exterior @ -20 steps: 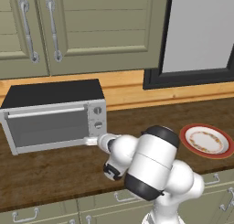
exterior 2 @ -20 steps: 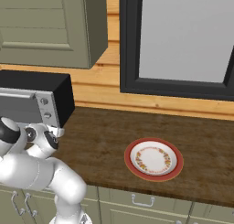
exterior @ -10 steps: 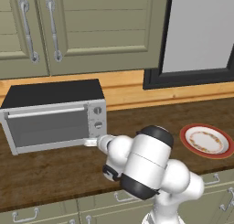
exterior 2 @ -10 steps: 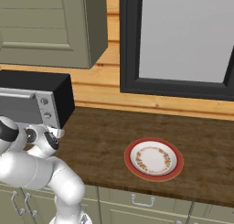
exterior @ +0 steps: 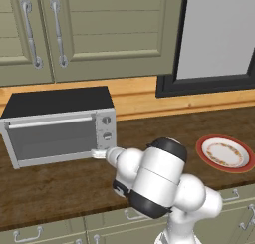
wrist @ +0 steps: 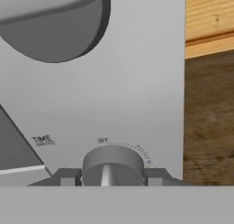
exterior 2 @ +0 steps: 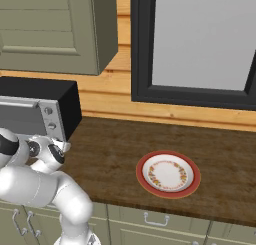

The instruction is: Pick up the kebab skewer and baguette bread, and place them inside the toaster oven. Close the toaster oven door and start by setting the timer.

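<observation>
The oven [exterior: 60,126] stands at the left of the desk [exterior: 60,188] with its door [exterior: 52,138] shut. At the foot of its right panel, the fingers [wrist: 68,177] flank the timer knob [wrist: 113,166], one on each side; whether they press it I cannot tell. A plate [exterior 2: 169,174] lies well to the right.

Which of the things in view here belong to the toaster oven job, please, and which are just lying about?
Job: toaster oven, its door shut, timer knob, gripper with fingers either side of that knob.
Lying about: plate, wall cabinets, window.
</observation>
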Controlling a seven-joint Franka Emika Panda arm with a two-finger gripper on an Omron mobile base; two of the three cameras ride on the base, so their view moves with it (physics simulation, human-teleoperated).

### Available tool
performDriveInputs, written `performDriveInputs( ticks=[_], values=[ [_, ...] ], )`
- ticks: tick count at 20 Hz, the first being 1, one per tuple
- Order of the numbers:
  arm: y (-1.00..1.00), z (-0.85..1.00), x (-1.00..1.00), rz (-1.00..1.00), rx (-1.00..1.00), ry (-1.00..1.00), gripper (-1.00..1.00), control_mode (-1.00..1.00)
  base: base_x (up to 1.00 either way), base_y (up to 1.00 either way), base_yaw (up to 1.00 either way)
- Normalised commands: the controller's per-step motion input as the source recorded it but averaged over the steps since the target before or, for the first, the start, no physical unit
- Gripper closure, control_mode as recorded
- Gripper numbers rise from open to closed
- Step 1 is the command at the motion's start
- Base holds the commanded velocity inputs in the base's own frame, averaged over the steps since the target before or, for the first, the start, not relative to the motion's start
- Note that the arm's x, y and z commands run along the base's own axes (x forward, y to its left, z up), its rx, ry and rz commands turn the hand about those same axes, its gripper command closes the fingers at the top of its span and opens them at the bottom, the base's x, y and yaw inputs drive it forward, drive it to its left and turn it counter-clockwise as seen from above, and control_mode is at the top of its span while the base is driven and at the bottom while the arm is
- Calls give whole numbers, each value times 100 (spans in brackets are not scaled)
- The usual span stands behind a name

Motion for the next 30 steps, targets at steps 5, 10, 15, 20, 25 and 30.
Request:
performDriveInputs(
  ticks=[5,10,15,20,25,30],
  values=[
    [0,0,0,-4,4,0,100,-100,0,0,0],
    [0,0,0,-1,7,0,100,-100,0,0,0],
    [-8,0,-1,0,25,1,100,-100,0,0,0],
    [-25,-2,-3,0,36,1,100,-100,0,0,0],
    [-39,-8,-4,0,41,0,100,-100,0,0,0],
    [-50,-15,-1,0,46,0,100,-100,0,0,0]
  ],
)
